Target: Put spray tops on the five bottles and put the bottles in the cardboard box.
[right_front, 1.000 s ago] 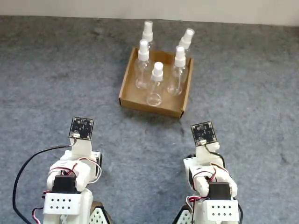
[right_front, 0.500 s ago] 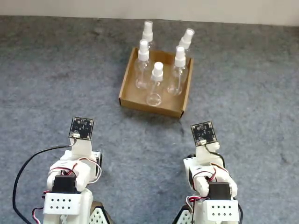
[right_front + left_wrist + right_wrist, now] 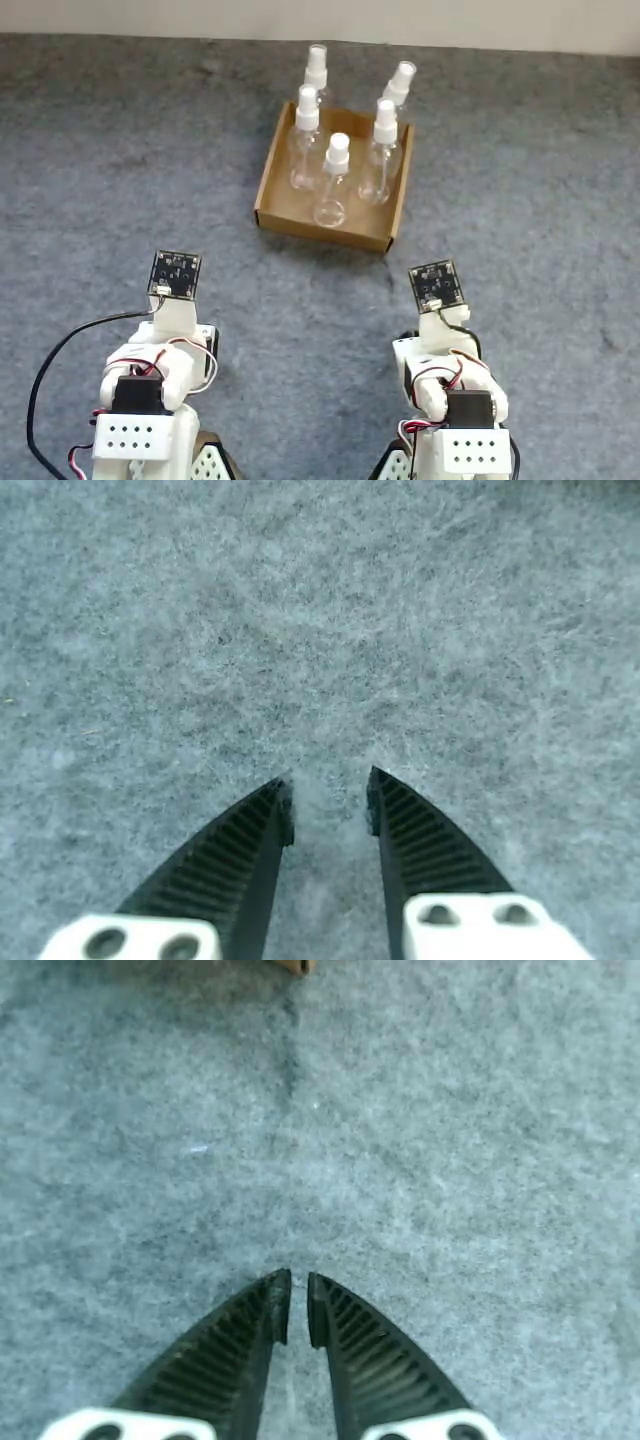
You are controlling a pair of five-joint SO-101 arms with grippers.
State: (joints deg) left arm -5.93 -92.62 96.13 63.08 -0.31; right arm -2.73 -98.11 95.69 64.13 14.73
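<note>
The cardboard box [image 3: 270, 205] lies at the middle back of the grey carpet. Five clear bottles with white spray tops stand upright in it: a front one [image 3: 331, 190], two middle ones [image 3: 303, 150] [image 3: 379, 160] and two rear ones [image 3: 317, 68] [image 3: 400, 82] whose bases are hidden. Both arms sit folded near the front edge, far from the box. My left gripper [image 3: 328, 785] hangs just over bare carpet, slightly open and holding nothing. My right gripper [image 3: 298, 1282] is shut, empty, also over carpet.
Grey carpet [image 3: 120, 150] spreads to all sides of the box. A corner of the box [image 3: 291, 965] shows far ahead of the right gripper. The left arm [image 3: 160, 370] and the right arm [image 3: 445, 375] stand side by side with a gap between them.
</note>
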